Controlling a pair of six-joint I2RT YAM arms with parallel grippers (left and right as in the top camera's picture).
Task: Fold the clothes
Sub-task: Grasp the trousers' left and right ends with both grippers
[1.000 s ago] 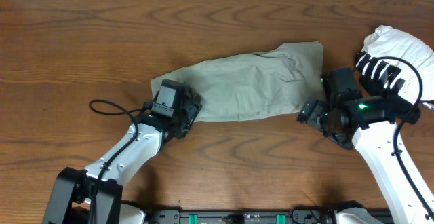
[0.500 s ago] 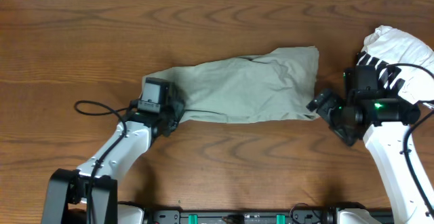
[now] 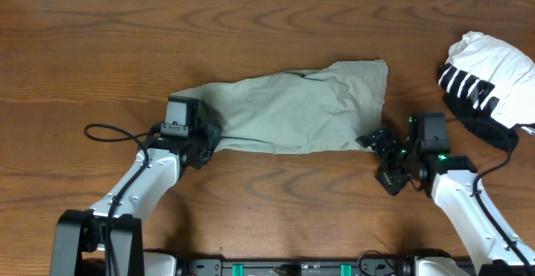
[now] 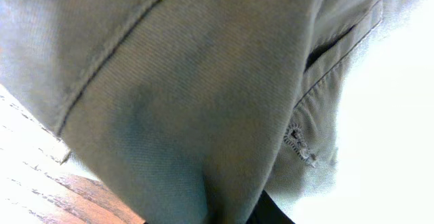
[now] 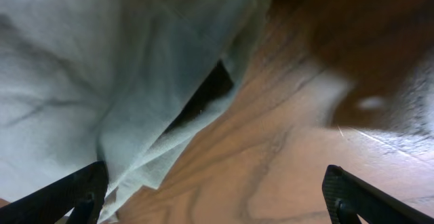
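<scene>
Overhead: the trousers [image 3: 292, 113] lie as a folded band across the middle of the table [image 3: 267, 25]. The left gripper [image 3: 205, 134] is at their 8 o'clock corner, the right gripper [image 3: 381, 160] spread and holding nothing off their 4 o'clock corner, and a striped white cloth [image 3: 485, 63] lies at 3 o'clock. Left wrist: seamed fabric with a buttonhole [image 4: 298, 139] covers the fingers, so the grip cannot be told. Right wrist: the fingers [image 5: 74, 190] stand wide apart above wood, with the trousers' edge at 10 o'clock.

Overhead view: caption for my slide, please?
Khaki-beige cotton trousers on brown wooden table, left gripper at one end, right gripper open by the other.
</scene>
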